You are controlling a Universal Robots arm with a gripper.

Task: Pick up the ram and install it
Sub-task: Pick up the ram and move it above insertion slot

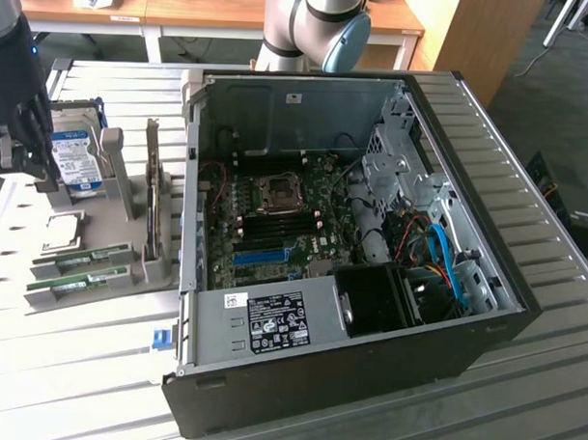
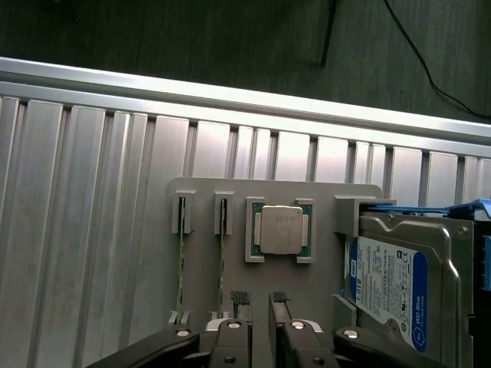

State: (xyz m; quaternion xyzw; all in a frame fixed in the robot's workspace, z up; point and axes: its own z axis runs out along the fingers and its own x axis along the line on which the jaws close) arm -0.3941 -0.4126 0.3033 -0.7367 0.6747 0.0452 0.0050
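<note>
Gripper jaws spread and empty, hovering over the grey tray.
On the tray the ram stands on edge, second slot from the tray's end; its twin stick fills the end slot, a processor chip sits mid-tray, a hard drive at the other end. The sticks are thin and close: a descent off-line could, I'd say, nip the twin or knock the chip.

Two ram sticks, one processor, one hard drive

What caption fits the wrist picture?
Open gripper over a tray with two RAM sticks, a chip and a hard drive.
</note>
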